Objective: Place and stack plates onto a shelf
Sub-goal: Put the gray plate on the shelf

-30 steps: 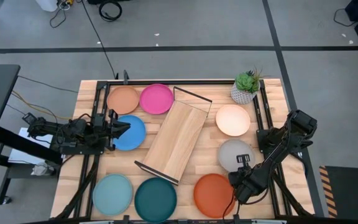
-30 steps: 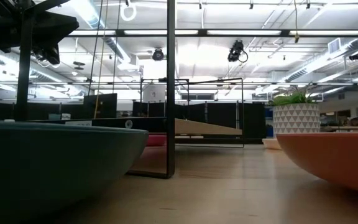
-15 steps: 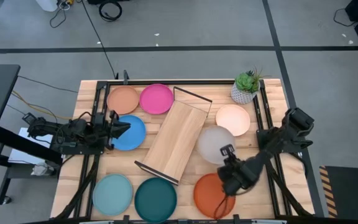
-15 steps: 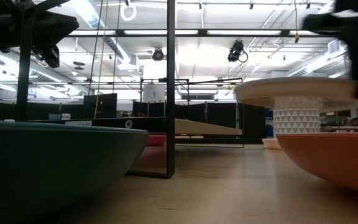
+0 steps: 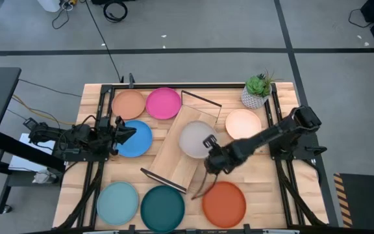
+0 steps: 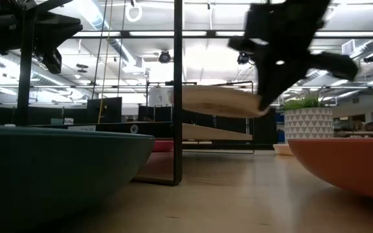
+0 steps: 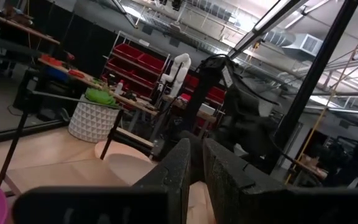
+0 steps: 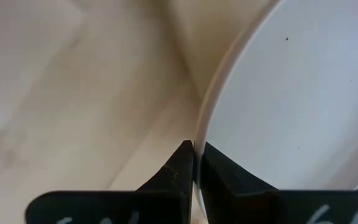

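My right gripper (image 5: 211, 148) is shut on the grey plate (image 5: 195, 138) and carries it above the light wood shelf (image 5: 182, 147), which lies slantwise mid-table with black wire frames at its short ends. In the low view the grey plate (image 6: 222, 101) hovers clear above the shelf board (image 6: 214, 134). My left gripper (image 5: 127, 133) is shut and waits over the blue plate (image 5: 138, 140). Peach (image 5: 128, 104), magenta (image 5: 163, 103), cream-pink (image 5: 243, 125), light teal (image 5: 117, 201), dark teal (image 5: 162, 208) and orange-red (image 5: 224, 201) plates lie flat on the table. My right gripper pinches the grey plate's rim (image 8: 199, 138) between its two fingers, on the plate's edge toward the table's near right. The fingers come slanting from the right and near side. The plate is lifted clear above the shelf, roughly level, slightly tilted.
A potted plant (image 5: 257, 91) in a white patterned pot stands at the far right corner of the slatted tabletop. Plates ring the shelf on all sides. Black rails run along both table sides (image 5: 280, 123).
My right gripper lifted the grey plate off the table at the right side and carried it left and toward the far edge, over the shelf. The plate went from lying flat on the table to hanging clear above the board.
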`<state>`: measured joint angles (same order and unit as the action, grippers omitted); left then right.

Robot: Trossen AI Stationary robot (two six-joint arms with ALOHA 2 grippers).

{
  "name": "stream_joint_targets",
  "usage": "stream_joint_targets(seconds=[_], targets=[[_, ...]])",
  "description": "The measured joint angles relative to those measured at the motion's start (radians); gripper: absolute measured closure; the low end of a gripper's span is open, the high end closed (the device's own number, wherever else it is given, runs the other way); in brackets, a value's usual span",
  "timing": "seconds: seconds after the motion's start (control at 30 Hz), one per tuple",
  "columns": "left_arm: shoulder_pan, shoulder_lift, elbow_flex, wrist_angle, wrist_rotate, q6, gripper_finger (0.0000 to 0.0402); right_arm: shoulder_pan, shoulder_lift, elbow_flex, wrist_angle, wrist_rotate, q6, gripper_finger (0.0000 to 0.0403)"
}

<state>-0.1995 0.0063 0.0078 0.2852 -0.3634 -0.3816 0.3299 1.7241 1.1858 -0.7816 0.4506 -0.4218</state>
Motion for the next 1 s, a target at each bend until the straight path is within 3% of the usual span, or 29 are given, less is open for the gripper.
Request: stream_joint_targets(seconds=[0.27,0.6,1.0], targets=[[0.0,0.0,0.0,0.005,0.0,-0.001,0.0351,-0.145,0.009,0.011,0.133,-0.097,-0.175,0.0377],[0.0,0.0,0.0,0.017,0.001,-0.024,0.0351,-0.239,0.012,0.06,0.159,-0.16,-0.202,0.0377],[0.0,0.0,0.0,0.013,0.001,0.008,0.0351,-0.28,0.089,0.06,0.096,-0.102,-0.229,0.0373]])
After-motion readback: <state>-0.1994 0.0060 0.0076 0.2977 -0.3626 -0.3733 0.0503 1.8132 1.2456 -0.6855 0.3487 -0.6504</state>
